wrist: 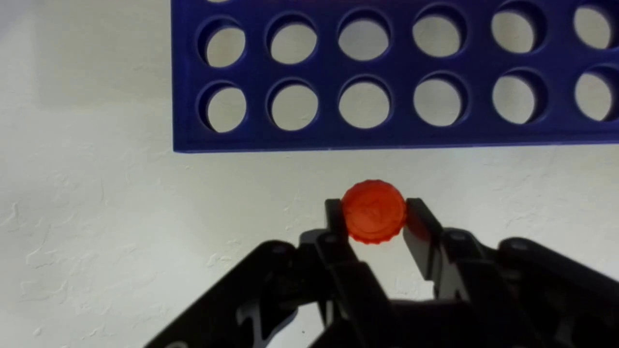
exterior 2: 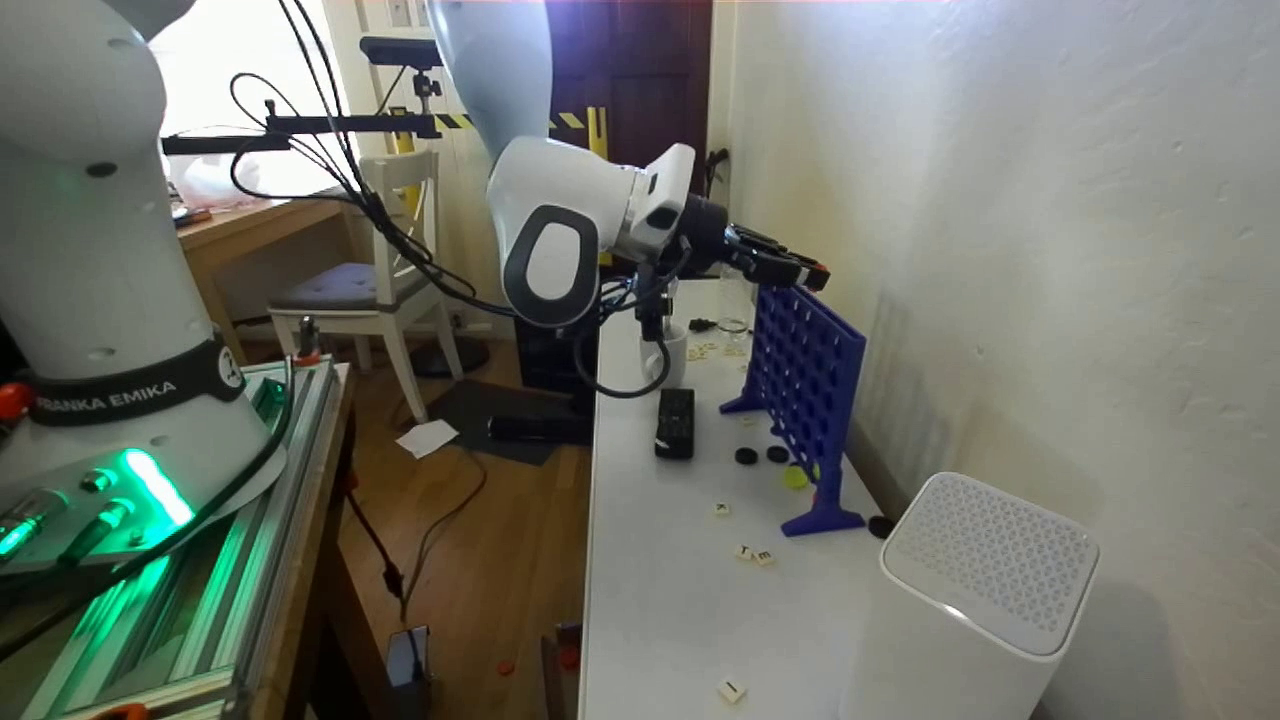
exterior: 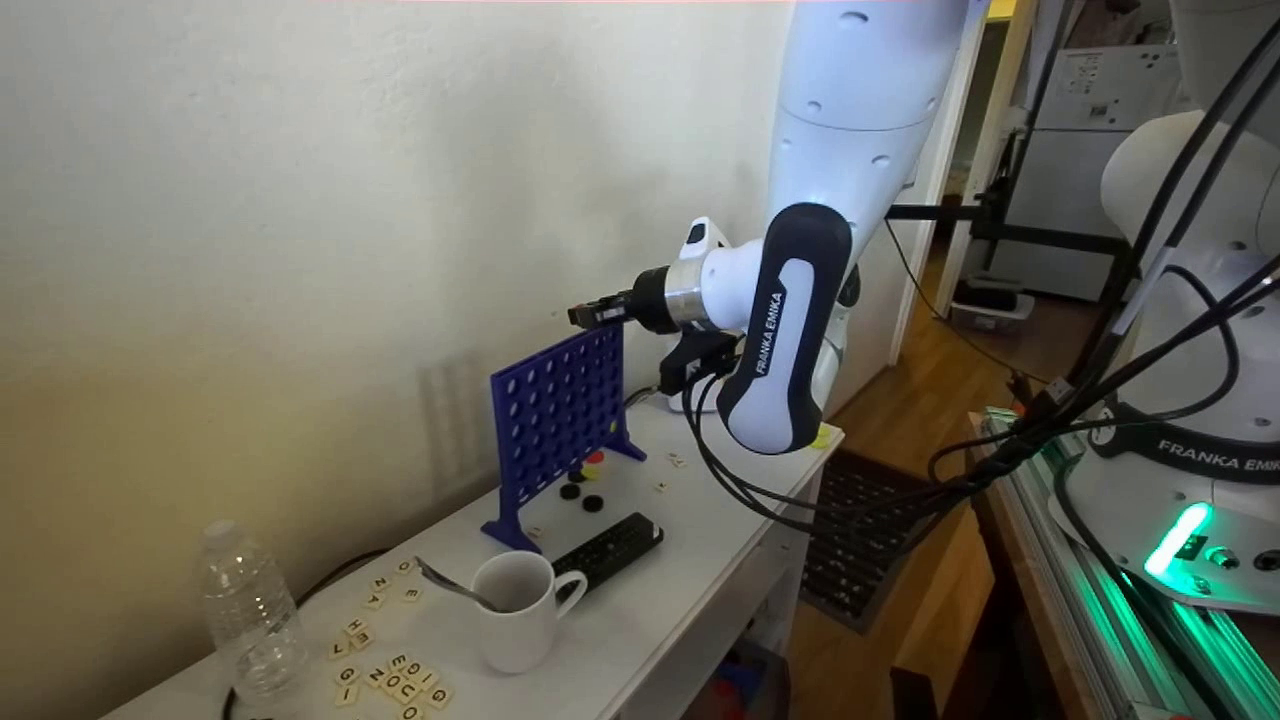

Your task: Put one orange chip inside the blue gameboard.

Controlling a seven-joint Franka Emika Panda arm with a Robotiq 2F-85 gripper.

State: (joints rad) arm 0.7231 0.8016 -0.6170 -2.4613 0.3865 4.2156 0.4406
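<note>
Black robot hand has a round orange-red plastic chip pinched by its edges; chip's up near the top edge of the upright blue plastic gameboard, outside it; board's planted on a white bench with a long black remote nearby; plain white mug near that, metal utensil leaning in it.

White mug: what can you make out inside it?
A grey utensil leans in the white mug, its upper part jutting past the rim. Its lower end and the mug's bottom are hidden by the near wall, so other contents cannot be told.
</note>
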